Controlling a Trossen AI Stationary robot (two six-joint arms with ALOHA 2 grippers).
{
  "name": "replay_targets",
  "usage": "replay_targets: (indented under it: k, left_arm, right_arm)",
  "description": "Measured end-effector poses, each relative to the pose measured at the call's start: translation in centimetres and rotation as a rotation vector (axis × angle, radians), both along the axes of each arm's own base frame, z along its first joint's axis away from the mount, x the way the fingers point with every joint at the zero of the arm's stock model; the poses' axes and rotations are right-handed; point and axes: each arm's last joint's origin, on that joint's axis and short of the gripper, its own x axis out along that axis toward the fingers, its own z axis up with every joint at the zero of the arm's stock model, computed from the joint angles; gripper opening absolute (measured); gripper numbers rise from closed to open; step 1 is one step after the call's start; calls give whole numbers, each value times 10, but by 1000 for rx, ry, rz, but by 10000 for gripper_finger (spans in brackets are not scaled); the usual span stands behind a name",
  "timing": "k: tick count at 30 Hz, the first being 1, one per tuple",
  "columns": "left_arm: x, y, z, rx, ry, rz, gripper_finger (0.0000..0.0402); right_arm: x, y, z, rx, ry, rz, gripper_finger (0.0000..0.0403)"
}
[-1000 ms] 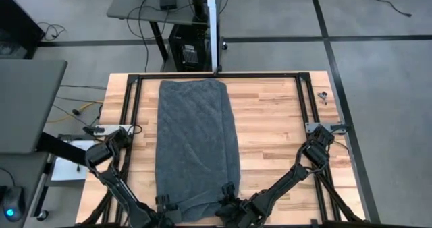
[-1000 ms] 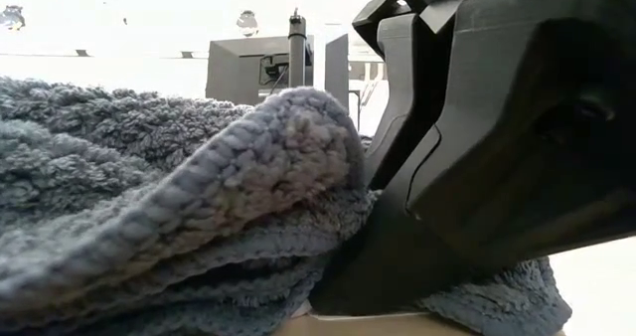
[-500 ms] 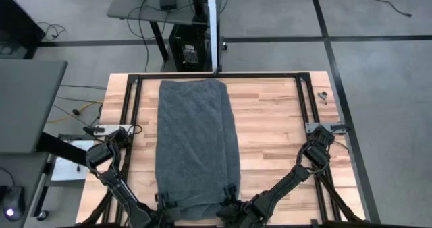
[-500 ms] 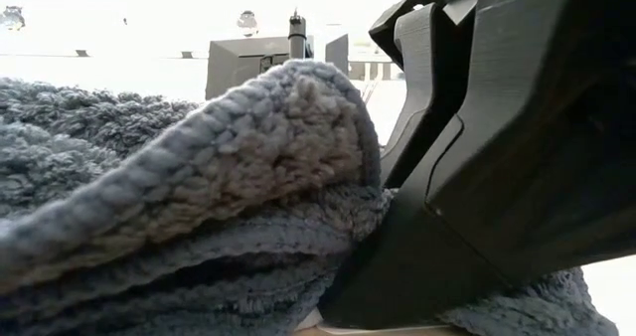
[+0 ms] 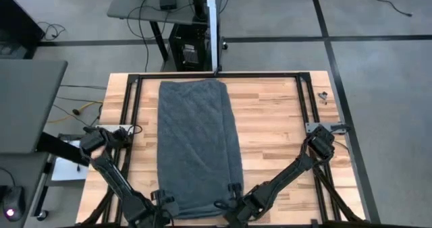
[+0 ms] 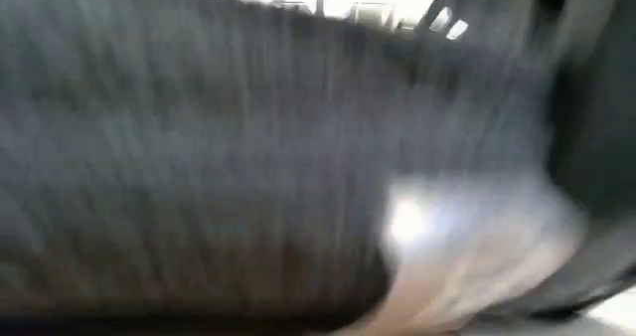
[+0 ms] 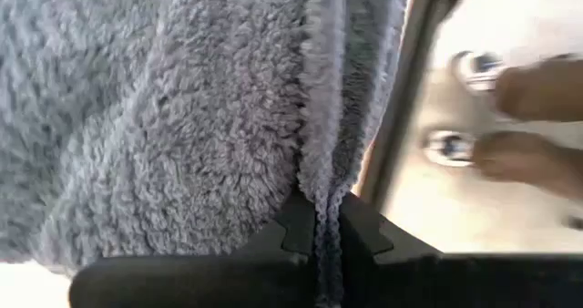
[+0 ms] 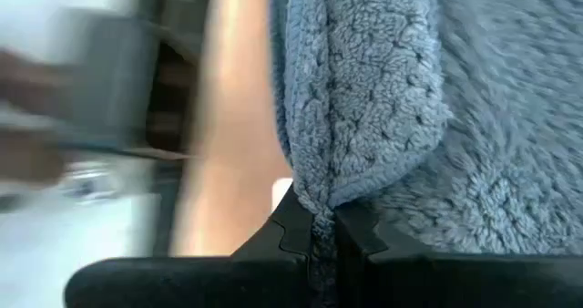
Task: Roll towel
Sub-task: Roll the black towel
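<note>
The dark grey towel [image 5: 196, 144] lies spread lengthwise down the middle of the wooden table [image 5: 270, 127]; its far end and middle rest flat. My left gripper [image 5: 165, 201] is shut on the towel's near left corner, and my right gripper [image 5: 233, 202] is shut on its near right corner, both by the table's near edge. The low view is filled with blurred grey cloth [image 6: 199, 157]. My left gripper pinches the towel's hemmed edge [image 7: 325, 219] between its two fingers [image 7: 296, 231] at the near left corner, coming from above and slanting down. The cloth beyond the fingers hangs slack. My right gripper pinches a bunched fold of the towel's edge [image 8: 319, 215] between its two fingers [image 8: 293, 228] at the near right corner, slanting down from above. The corner is raised off the table.
A black metal frame [image 5: 305, 100] runs round the table top, with a small dark part [image 5: 322, 97] by its far right corner. The bare wood to the right and left of the towel is free room. Desks and cables stand beyond the table.
Both grippers have risen at the table's near edge, and the right one has rolled. The towel's near edge has come up with them and now fills the low view in blur. Its middle and far end have stayed flat.
</note>
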Motion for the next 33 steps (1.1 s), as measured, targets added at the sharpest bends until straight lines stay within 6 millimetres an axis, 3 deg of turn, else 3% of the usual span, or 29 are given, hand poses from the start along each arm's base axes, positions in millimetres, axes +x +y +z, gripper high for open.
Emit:
replay_targets:
  k: [5,17,21,28,33]
  left_arm:
    - [-4,19,28,-168,-75,16,1]
    - [-12,58,79,-243,-155,38,0]
    - [-12,59,83,-270,-162,50,0]
    - [-7,49,80,-321,-189,69,0]
    - [-1,58,72,-218,-169,24,0]
  right_arm:
    - [2,-15,29,113,24,-43,3]
    - [-13,-43,85,170,53,-72,3]
    - [-19,-43,96,230,72,-55,3]
    - [-31,-31,99,260,110,51,3]
    - [-32,-56,103,103,105,27,3]
